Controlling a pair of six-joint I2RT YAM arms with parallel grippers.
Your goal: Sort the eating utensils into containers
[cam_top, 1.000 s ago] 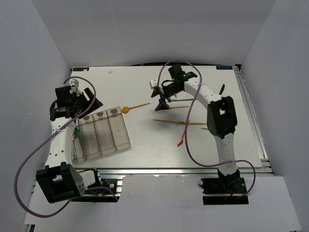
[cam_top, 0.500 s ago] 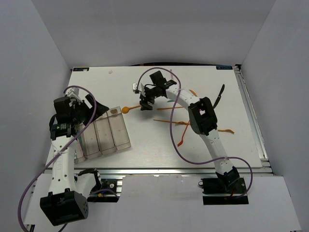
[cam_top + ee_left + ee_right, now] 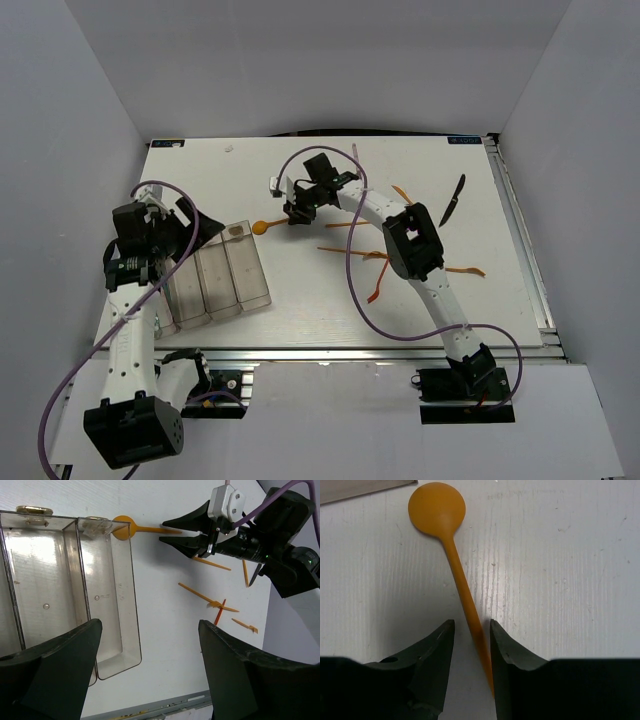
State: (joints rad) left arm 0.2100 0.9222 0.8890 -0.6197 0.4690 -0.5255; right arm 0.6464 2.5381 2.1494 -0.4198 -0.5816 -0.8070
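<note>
An orange plastic spoon (image 3: 260,227) (image 3: 123,521) (image 3: 436,503) lies flat on the white table, just right of the clear containers (image 3: 215,275) (image 3: 77,555). My right gripper (image 3: 297,213) (image 3: 162,532) (image 3: 471,624) is low over its handle. The jaws straddle the handle closely: the right one is against it, and a gap shows on the left. My left gripper (image 3: 188,224) (image 3: 150,625) hangs wide open above the containers' far end, holding nothing. Thin orange sticks (image 3: 350,250) (image 3: 202,594) and a dark knife (image 3: 453,200) lie to the right.
An orange fork (image 3: 465,270) (image 3: 245,625) and a reddish-orange piece (image 3: 378,285) (image 3: 220,611) lie right of the middle. The right arm's purple cable loops above the sticks. A teal piece (image 3: 157,279) shows at the leftmost bin. Grey walls surround the table.
My right gripper has swung left from the sticks to the orange spoon's handle, dropped onto it and narrowed its jaws. The left arm has shifted slightly over the containers.
</note>
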